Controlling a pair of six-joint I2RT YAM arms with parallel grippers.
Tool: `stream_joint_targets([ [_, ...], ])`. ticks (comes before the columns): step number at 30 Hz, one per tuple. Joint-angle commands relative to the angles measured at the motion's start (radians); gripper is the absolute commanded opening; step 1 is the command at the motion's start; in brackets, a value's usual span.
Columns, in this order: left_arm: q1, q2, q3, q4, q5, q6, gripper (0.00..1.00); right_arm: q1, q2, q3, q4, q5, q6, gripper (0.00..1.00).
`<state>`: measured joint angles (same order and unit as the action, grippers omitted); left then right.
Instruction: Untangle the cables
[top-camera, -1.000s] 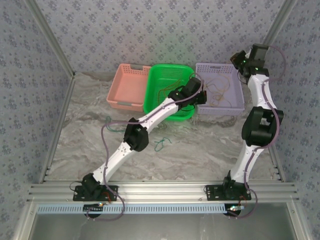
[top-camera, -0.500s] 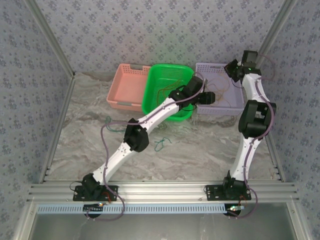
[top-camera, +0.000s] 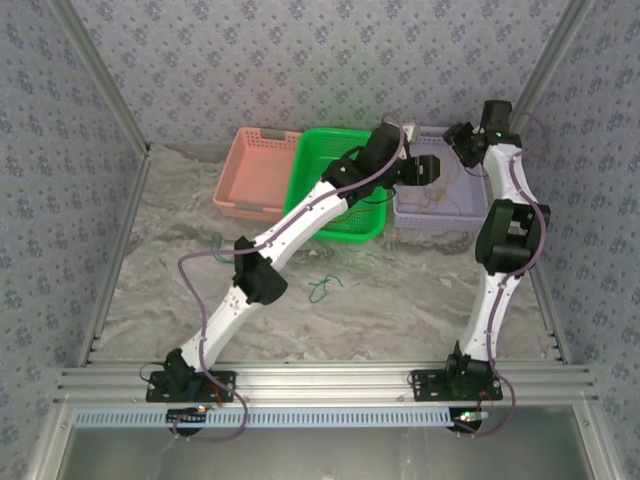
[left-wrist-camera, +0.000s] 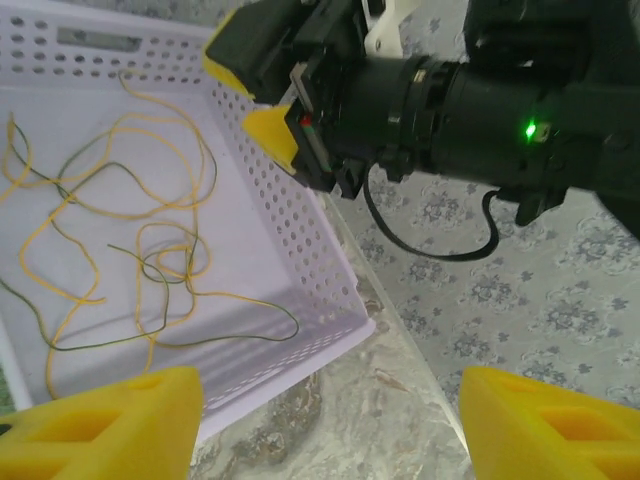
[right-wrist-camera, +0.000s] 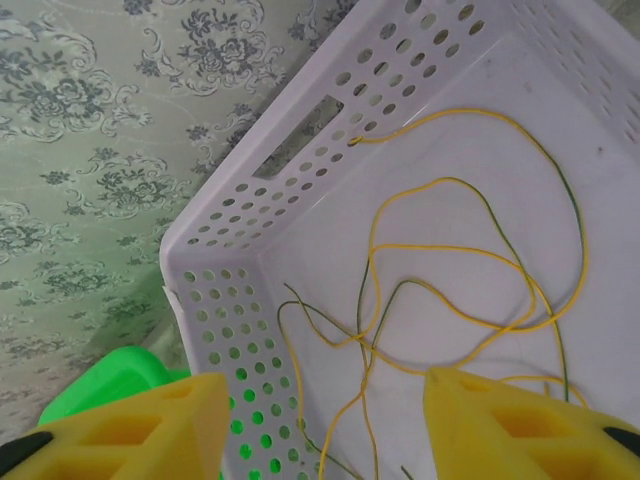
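Note:
Thin yellow and dark green cables (left-wrist-camera: 150, 250) lie loosely tangled on the floor of the lavender basket (left-wrist-camera: 300, 230). The right wrist view shows the same cables (right-wrist-camera: 450, 255) inside that basket (right-wrist-camera: 225, 300). My left gripper (left-wrist-camera: 330, 430) hangs open above the basket's corner with nothing between its fingers. My right gripper (right-wrist-camera: 325, 430) is open too, above the basket's other end, and holds nothing. From above, the left gripper (top-camera: 428, 170) and right gripper (top-camera: 460, 140) sit close together over the lavender basket (top-camera: 440, 220). A green cable (top-camera: 322, 290) lies on the table.
A green basket (top-camera: 335, 185) stands beside the lavender one and a pink basket (top-camera: 255, 175) beside that, all at the back. Another thin cable (top-camera: 218, 243) lies on the marble table left of my left arm. Patterned walls close in on both sides.
Both grippers have opened. The left arm rose and moved slightly back-right over the lavender basket. The right gripper came down and left toward that basket.

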<state>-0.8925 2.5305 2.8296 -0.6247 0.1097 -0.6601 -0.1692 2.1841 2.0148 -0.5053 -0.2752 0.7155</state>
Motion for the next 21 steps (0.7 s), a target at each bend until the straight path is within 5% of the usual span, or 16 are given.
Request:
stream_joint_targets([
  [1, -0.003, -0.100, 0.022, -0.145, -0.086, 0.026, 0.67, 0.011, -0.143, -0.036, -0.023, 0.044, -0.020, 0.59],
  [8, -0.002, -0.289, -0.132, -0.268, -0.212, 0.034, 0.59, 0.105, -0.472, -0.310, 0.041, 0.147, -0.077, 0.57],
  [14, 0.071, -0.709, -0.903, 0.115, -0.172, -0.065, 0.54, 0.338, -0.748, -0.581, 0.034, 0.269, -0.116, 0.56],
  [21, 0.195, -1.171, -1.536, 0.150, -0.250, -0.174, 0.48, 0.705, -0.994, -0.901, 0.049, 0.409, -0.050, 0.53],
])
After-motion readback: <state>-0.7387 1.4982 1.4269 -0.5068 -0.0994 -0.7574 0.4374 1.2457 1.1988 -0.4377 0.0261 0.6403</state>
